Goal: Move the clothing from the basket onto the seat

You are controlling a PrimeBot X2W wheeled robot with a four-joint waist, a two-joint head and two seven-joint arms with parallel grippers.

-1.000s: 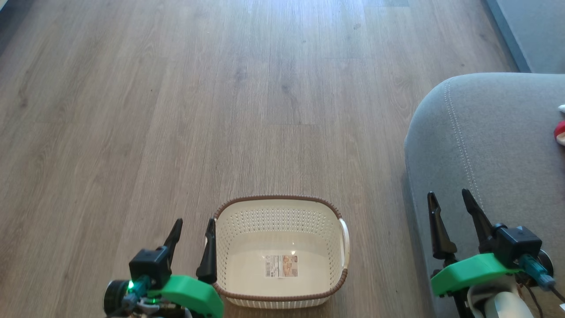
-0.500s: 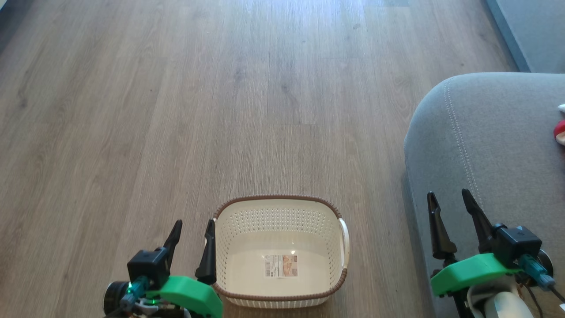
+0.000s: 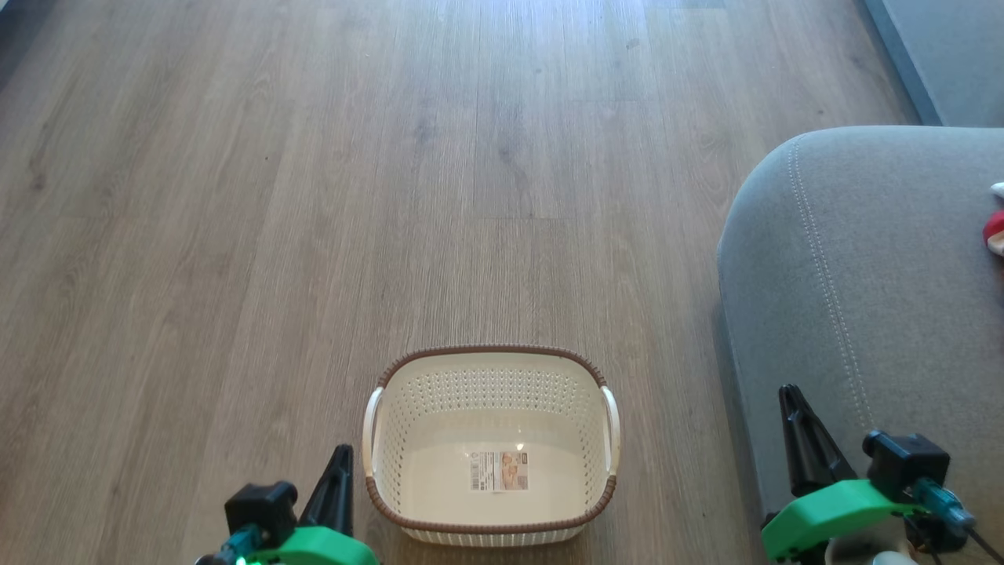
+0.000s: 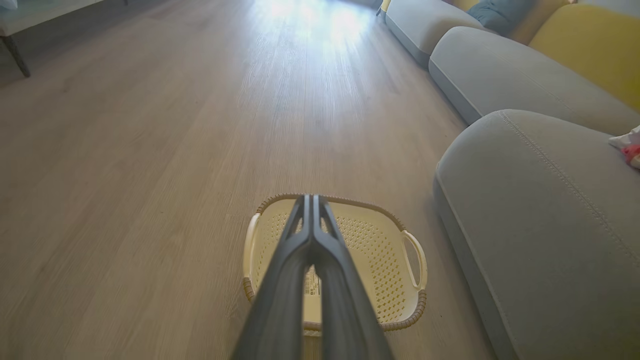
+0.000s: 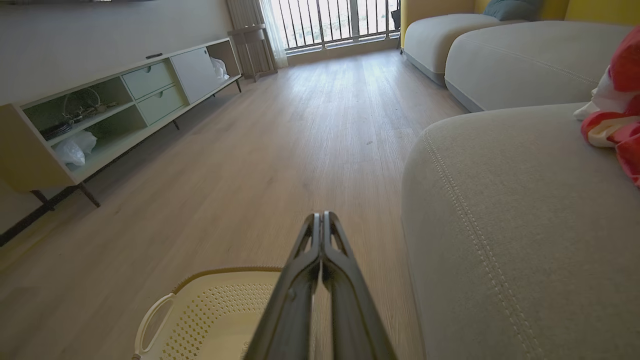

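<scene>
So going by what's visible, this one looks pretty much wrapped up. The wood floor [image 3: 314, 196] takes up most of the head view, and there's nothing red lying on it anywhere I can see. The big grey seat [image 3: 878, 298] sits off to the robot's right. The basket [image 3: 490, 348] stands on the floor right in front of the robot, near the seat's front corner but not touching it. Inside the basket there's no fabric at all, just bare cream plastic and a label sticker [image 3: 500, 471] on the bottom (so the "out of the basket" half is done, I'd say). The clothing [image 5: 626, 65] is up on the seat, a bunched red and white heap toward the right side of the cushion, well apart from the basket. The frame edge cuts it off wherever I can see it, so I can't tell if that's both garments or just one, and I can't read any print on it. The left hand [image 4: 311, 199] is just beside the basket's near left corner, its two fingers pressed flat together with nothing between them. The right hand [image 5: 321, 216] hangs by the seat's near edge, likewise pinched closed on nothing. My guess: nothing left to move, unless a piece is hiding out of frame.
</scene>
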